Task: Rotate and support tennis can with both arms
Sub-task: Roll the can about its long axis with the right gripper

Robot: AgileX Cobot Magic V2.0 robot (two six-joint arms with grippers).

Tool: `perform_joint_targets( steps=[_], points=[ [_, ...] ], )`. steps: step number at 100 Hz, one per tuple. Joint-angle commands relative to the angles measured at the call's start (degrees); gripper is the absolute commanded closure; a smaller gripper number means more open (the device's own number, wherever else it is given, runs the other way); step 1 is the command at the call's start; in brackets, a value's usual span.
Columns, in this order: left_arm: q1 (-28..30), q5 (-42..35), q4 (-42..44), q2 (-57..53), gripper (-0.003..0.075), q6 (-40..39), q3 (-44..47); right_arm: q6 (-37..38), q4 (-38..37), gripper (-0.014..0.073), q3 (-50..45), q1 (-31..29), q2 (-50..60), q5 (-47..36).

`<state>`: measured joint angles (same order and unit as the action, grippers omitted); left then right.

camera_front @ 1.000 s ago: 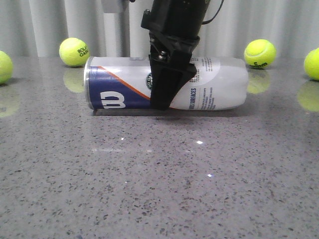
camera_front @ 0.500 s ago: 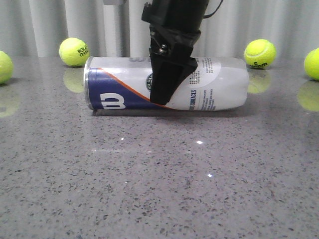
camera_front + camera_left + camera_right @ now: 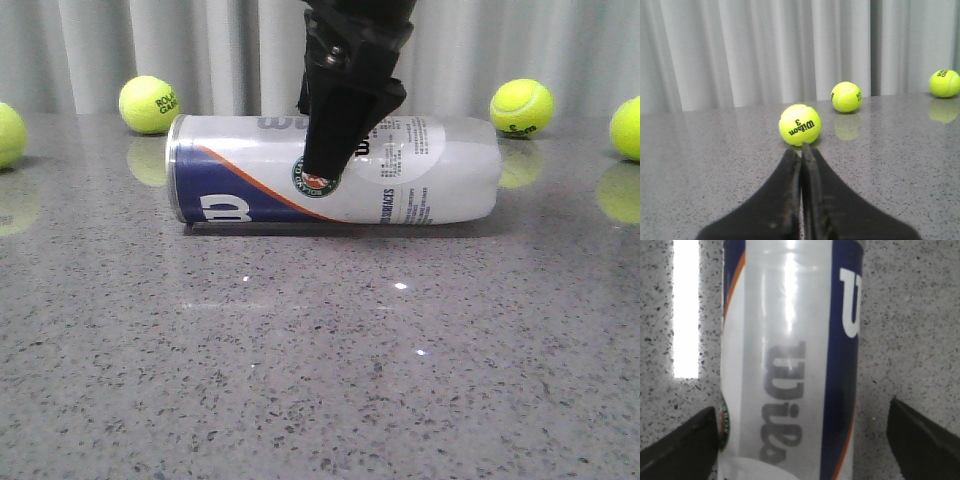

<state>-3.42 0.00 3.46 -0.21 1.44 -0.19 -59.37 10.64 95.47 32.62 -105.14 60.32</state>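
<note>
The tennis can [image 3: 330, 168] lies on its side on the grey table, silver rim to the left, its round emblem facing front. My right gripper [image 3: 320, 165] comes down from above over the can's middle. In the right wrist view the can [image 3: 790, 365] lies between the open fingers of the right gripper [image 3: 802, 440]. One finger [image 3: 687, 442] is at the can's emblem side. The other finger [image 3: 922, 440] stands clear of it. My left gripper [image 3: 801, 148] is shut and empty, low over the table, pointing at a Wilson ball [image 3: 800, 125]. It does not show in the front view.
Tennis balls lie at the back of the table: two on the left [image 3: 148, 104] [image 3: 8, 133] and two on the right [image 3: 521, 107] [image 3: 628, 128]. Two more balls [image 3: 846, 96] [image 3: 944, 83] lie beyond the left gripper. Grey curtains hang behind.
My right gripper has risen from table level to about mid-height of the can. The can has rolled, bringing the emblem round to the front and the W logo lower.
</note>
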Motion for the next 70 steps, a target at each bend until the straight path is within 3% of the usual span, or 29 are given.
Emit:
perform_joint_targets(
  steps=[1, 70],
  points=[
    [0.1, -4.3, -0.1, -2.2, 0.0741, -0.6, 2.7, -0.2, 0.5, -0.0054, 1.6, -0.2, 3.7, -1.0],
    [0.1, -4.3, -0.1, -2.2, 0.0741, -0.6, 2.7, -0.2, 0.5, -0.0054, 1.6, -0.2, 3.8, 2.9]
  ],
)
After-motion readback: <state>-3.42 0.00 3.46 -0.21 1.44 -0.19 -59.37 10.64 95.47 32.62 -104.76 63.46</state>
